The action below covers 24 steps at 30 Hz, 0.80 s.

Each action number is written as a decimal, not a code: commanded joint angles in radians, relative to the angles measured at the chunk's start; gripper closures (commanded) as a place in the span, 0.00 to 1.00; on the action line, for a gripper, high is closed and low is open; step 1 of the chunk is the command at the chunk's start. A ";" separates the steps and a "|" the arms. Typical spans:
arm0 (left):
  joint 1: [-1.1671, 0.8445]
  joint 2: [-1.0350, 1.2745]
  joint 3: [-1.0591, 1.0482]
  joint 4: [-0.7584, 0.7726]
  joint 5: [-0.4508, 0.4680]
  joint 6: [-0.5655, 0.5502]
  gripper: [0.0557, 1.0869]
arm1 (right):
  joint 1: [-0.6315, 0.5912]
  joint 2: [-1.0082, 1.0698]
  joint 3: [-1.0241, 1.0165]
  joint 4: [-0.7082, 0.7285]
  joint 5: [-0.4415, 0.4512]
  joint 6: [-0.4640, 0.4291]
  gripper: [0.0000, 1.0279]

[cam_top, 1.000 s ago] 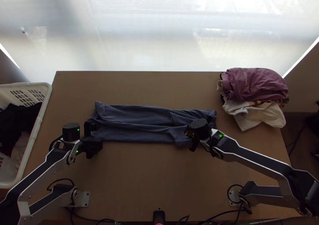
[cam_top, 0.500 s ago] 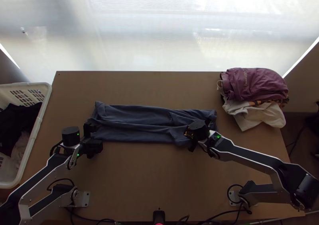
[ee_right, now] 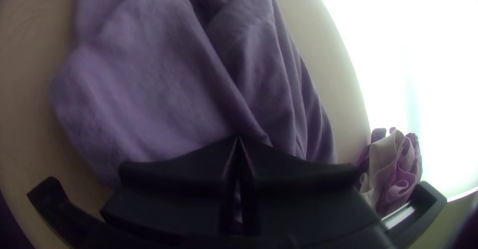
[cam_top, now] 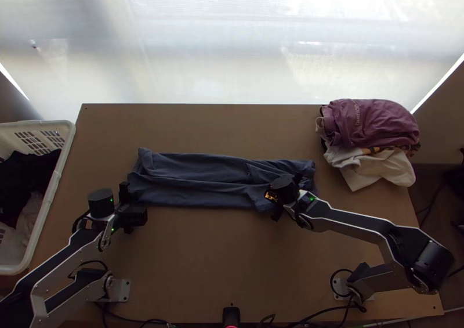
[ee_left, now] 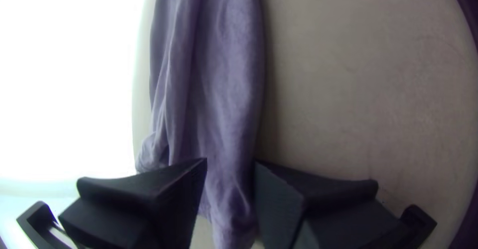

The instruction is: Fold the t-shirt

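Near the left end of the blue-grey t-shirt is my left gripper; my right gripper is over its right part. The shirt lies folded into a long strip across the table, with a lengthwise crease. In the left wrist view my left gripper stands open, with the narrow end of the shirt showing between its fingers. The fingers of my right gripper are together at the tips over the shirt; whether fabric is pinched there I cannot tell.
A pile of clothes, purple on top and white below, rests at the table's far right corner. At the left edge stands a white basket holding dark and light cloth. Bare table extends in front of the shirt.
My left gripper has shifted slightly toward the table's near edge and left. The right one has moved a little left, its arm drawing in. The shirt lies as before.
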 commanded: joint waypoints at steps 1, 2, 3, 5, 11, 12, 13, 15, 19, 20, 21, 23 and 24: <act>0.002 -0.050 -0.005 0.027 0.062 -0.028 0.85 | 0.007 0.001 -0.004 0.005 -0.001 -0.002 0.97; 0.002 -0.053 -0.006 0.027 0.073 -0.035 0.89 | 0.009 0.002 -0.004 0.005 -0.001 -0.002 0.97; -0.003 -0.051 -0.006 0.027 0.073 -0.037 0.92 | 0.010 0.005 -0.004 0.005 -0.001 -0.002 0.97; -0.006 -0.050 -0.008 0.027 0.073 -0.043 0.95 | 0.013 0.005 -0.004 0.005 -0.001 0.000 0.97; -0.009 -0.132 0.012 0.022 0.081 -0.043 0.96 | 0.016 -0.008 -0.006 0.005 -0.001 0.003 0.97; -0.010 -0.154 0.014 0.016 0.088 -0.041 0.96 | 0.018 -0.010 -0.004 0.005 -0.001 0.003 0.97; -0.012 -0.175 0.012 0.010 0.096 -0.035 0.96 | 0.021 -0.008 -0.004 0.005 -0.001 0.003 0.97; -0.027 -0.203 -0.002 0.008 0.107 0.000 0.96 | 0.024 -0.007 -0.003 0.005 -0.001 0.008 0.97; -0.084 -0.235 -0.002 0.013 0.116 0.026 0.96 | 0.027 -0.005 0.002 0.006 -0.001 0.017 0.97; -0.102 -0.238 0.003 0.016 0.114 0.026 0.96 | 0.027 -0.005 0.002 0.006 -0.001 0.017 0.97; -0.122 -0.240 0.008 0.019 0.114 0.026 0.96 | 0.027 -0.005 0.002 0.006 -0.001 0.017 0.97; -0.164 -0.241 0.017 0.030 0.108 0.026 0.96 | 0.027 -0.005 0.002 0.006 -0.001 0.017 0.97; -0.181 -0.241 0.021 0.035 0.105 0.026 0.96 | 0.027 -0.007 0.002 0.006 -0.001 0.015 0.97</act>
